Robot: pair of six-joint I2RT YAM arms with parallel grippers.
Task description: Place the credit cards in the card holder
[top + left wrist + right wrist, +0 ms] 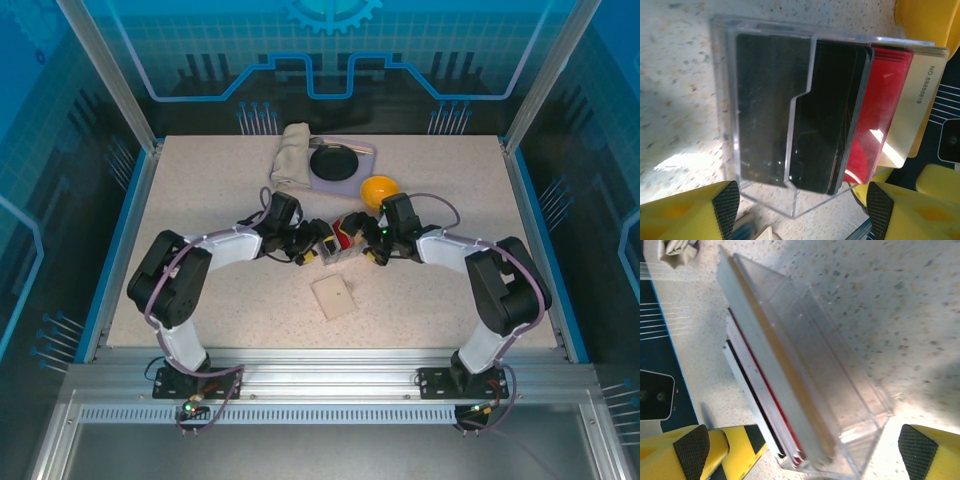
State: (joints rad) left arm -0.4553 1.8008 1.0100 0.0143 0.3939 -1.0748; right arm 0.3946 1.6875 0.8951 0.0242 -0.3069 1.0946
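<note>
The speckled white table (200, 200) is carrying everything. The left arm (215, 250) and the right arm (470, 255) are reaching inward from their bases and meeting at the middle of the table. At the far edge a lavender mat (365, 160) is lying flat with a black disc (336, 163) on it. A folded beige cloth (292, 155) is resting just beside the mat on the left, and a yellow bowl (380, 190) is sitting near the mat's right corner.

Between the two wrists a clear box (765, 35) is standing on the table, holding the credit cards (840, 115) upright in a row. The black card (765, 110) is sitting against the front wall, the red card (880, 115) behind it, and the gold card (920, 100), printed with a number, at the back. From the right wrist camera the pack is showing edge-on, with pale edges that may belong to a lighter card.

The card holder (334, 297) is lying flat and closed on the bare table, nearer the bases than the box and apart from both arms, its beige outside facing up.

The left gripper (802, 212) is spreading wide, its dark pads (725, 207) flanking a lower corner of the box. The right gripper (805, 455) is also gaping wide, straddling the box end, with nothing clamped.
</note>
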